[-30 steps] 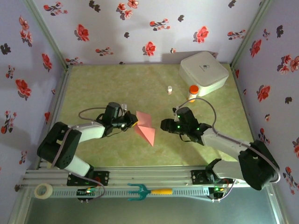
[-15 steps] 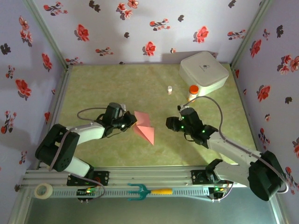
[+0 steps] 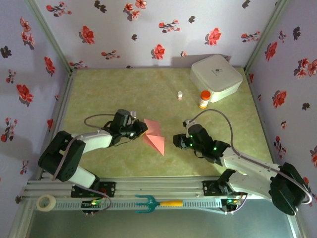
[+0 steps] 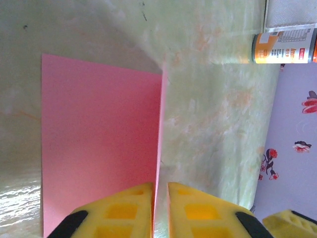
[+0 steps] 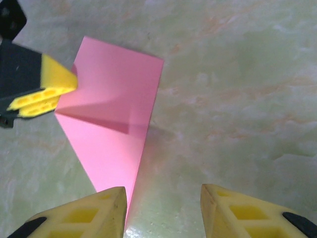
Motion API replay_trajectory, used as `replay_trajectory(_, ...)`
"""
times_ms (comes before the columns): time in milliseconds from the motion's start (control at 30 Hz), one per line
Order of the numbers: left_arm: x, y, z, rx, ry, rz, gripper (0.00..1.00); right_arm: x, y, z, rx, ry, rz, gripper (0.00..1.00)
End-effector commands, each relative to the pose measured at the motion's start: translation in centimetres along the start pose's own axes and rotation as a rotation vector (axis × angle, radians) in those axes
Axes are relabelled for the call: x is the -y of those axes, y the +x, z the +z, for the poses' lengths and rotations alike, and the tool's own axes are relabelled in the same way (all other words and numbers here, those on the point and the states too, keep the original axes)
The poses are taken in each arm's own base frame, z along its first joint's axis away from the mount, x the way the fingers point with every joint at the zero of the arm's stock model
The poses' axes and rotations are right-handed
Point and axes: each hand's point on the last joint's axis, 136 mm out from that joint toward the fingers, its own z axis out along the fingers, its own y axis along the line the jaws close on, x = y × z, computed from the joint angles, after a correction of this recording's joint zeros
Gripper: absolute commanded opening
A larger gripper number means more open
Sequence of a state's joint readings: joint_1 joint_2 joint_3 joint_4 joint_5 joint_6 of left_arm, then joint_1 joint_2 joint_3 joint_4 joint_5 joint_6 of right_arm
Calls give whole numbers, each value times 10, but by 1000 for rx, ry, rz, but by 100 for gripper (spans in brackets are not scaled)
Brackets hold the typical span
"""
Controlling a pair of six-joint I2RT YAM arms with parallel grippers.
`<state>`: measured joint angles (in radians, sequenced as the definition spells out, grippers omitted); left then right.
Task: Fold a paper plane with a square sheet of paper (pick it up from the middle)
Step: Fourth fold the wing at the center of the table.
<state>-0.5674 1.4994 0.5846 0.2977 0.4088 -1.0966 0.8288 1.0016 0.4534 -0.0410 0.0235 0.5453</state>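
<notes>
Half-folded square sheet of paper (image 3: 154, 135) lay mid-table (image 3: 124, 89), long axis diagonal, sharp tip pointing near-right. Nearer was the left end effector (image 3: 143, 128), jaws almost closed around its raised edge, grip unclear. The right end effector (image 3: 176, 141) was released, just beside.

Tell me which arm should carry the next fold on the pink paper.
Probably right: the left pincer grips the pink paper by its raised flap. The right pincer hangs open near its tip, holding nothing.

Folded paper (image 3: 154, 135) mid-table (image 3: 124, 89); left tool (image 3: 144, 130) at its left corner; right tool (image 3: 176, 141) right, apart; box (image 3: 216, 77), bottle (image 3: 203, 99) behind-right.
</notes>
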Motion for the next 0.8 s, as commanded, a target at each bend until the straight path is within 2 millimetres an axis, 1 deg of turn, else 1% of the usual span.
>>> replay_trajectory(0, 12, -3, 1, -5, 35, 36, 10, -11, -1, 2, 39, -8, -98, 44)
replay_trajectory(100, 11, -3, 0, 6, 39, 27, 4, -23, 6, 7, 48, 10, -231, 45)
replay_trajectory(167, 11, -3, -2, 16, 44, 12, 3, -36, 12, 11, 68, 25, -358, 46)
replay_trajectory(267, 13, -4, -2, 22, 54, 3, 2, -50, 15, 19, 97, 72, -499, 46)
replay_trajectory(400, 14, -3, -2, 25, 57, -1, 2, -65, 22, 37, 100, 134, -647, 47)
replay_trajectory(567, 15, -1, -2, 19, 60, -3, 2, -69, 21, 60, 138, 207, -677, 48)
replay_trajectory(700, 14, 0, -1, 10, 56, -8, 2, -73, 23, 72, 133, 216, -694, 49)
replay_trajectory(767, 17, -1, -1, 13, 67, -8, 2, -69, 24, 77, 138, 240, -692, 50)
